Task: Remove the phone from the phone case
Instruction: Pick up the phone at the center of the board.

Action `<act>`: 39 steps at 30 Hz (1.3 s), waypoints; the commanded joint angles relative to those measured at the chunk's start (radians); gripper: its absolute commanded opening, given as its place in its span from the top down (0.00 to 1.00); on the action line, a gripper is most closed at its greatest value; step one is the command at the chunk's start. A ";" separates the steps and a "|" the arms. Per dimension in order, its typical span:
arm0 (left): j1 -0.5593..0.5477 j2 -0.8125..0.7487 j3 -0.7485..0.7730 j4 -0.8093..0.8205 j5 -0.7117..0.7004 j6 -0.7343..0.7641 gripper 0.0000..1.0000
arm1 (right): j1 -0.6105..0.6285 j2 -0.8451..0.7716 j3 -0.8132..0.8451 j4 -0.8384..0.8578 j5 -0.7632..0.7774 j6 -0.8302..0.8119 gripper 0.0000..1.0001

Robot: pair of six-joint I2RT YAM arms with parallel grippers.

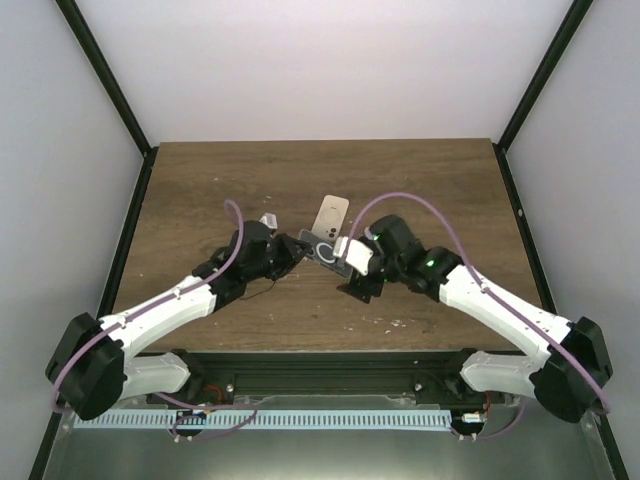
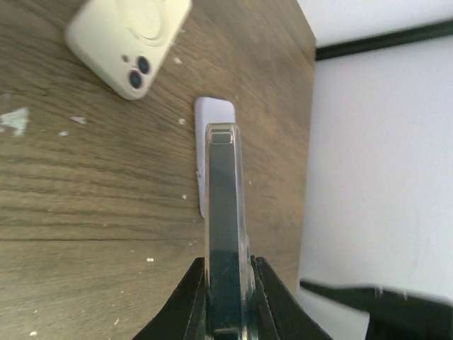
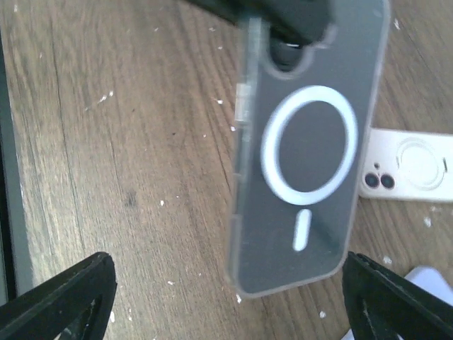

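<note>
left hand (image 2: 226,287) pinches the case (image 3: 304,156) edgewise above the counter (image 1: 200,180) — right hand (image 3: 230,290) spread wide, near it.

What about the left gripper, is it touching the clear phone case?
Touching. The left wrist view shows the left gripper shut on the clear phone case, one finger pressed against each side.

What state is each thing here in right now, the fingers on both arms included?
Cased phone: lifted off the table, still inside its clear case.
Left fingers: shut on one end of that phone.
Right fingers: open wide, holding nothing.
Cream phone: lying flat on the table, camera side up.
White piece: flat on the table, untouched.
</note>
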 commanded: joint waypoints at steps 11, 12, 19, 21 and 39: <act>0.002 -0.081 0.077 -0.149 -0.060 -0.317 1.00 | 0.349 0.102 -0.047 0.219 0.636 -0.138 0.39; 0.001 -0.085 0.073 -0.146 -0.062 -0.325 1.00 | 0.361 0.117 -0.060 0.243 0.666 -0.154 0.42; 0.011 -0.100 0.041 -0.103 -0.069 -0.350 1.00 | 0.380 0.178 -0.052 0.345 0.776 -0.140 0.82; 0.015 -0.091 0.037 -0.088 -0.058 -0.346 1.00 | 0.380 0.182 -0.044 0.354 0.782 -0.145 0.91; 0.098 -0.466 -0.238 0.077 -0.043 0.431 0.37 | -0.073 -0.001 0.101 -0.018 -0.170 0.129 0.99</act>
